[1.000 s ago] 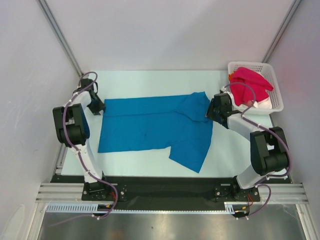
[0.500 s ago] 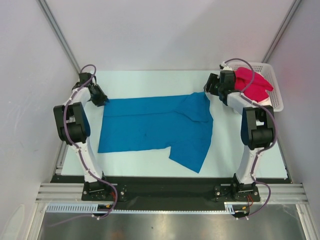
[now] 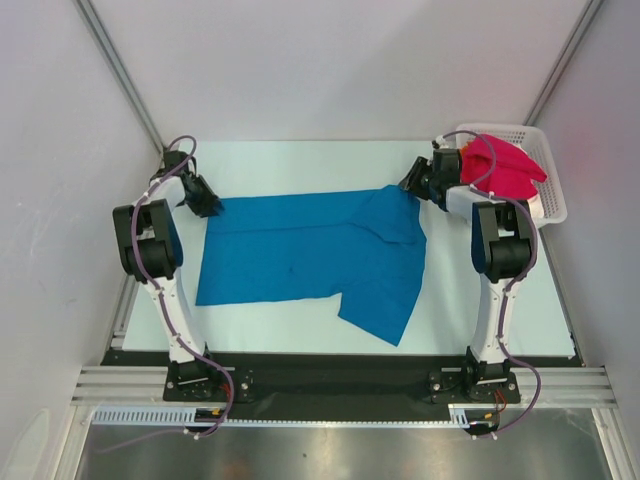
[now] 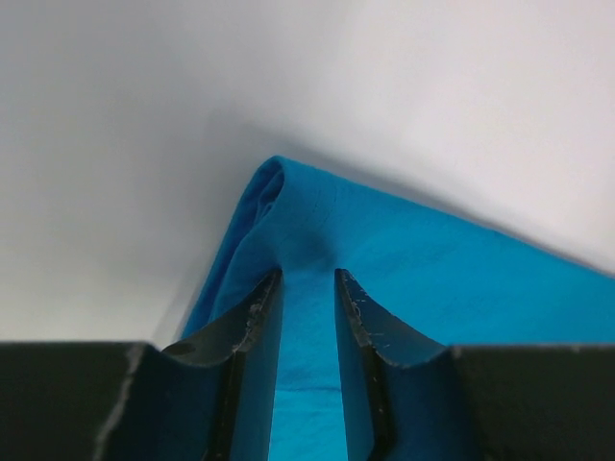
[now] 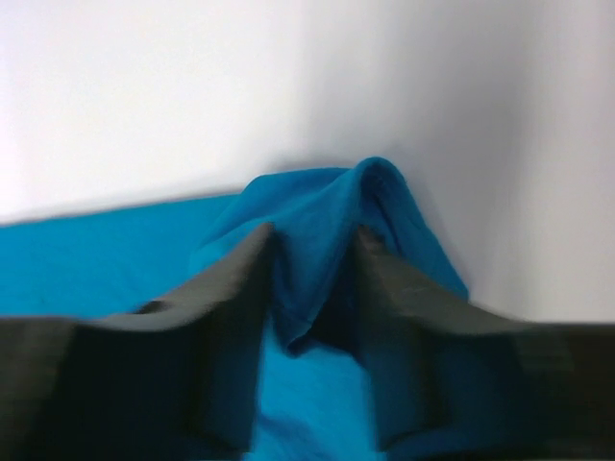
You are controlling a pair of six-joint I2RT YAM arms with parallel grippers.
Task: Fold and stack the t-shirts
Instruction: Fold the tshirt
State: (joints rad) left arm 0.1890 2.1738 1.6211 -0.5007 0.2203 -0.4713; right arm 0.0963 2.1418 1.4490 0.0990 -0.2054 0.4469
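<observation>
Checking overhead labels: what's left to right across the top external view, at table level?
left gripper → blue t-shirt → right gripper → white lattice basket, holding the crimson-pink t-shirt

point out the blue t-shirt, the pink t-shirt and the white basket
blue t-shirt point(image 3: 300, 250), top external view, middle of its flat body
crimson-pink t-shirt point(image 3: 505, 168), top external view, top of the bunched cloth
basket point(image 3: 555, 190), top external view, its right wall
</observation>
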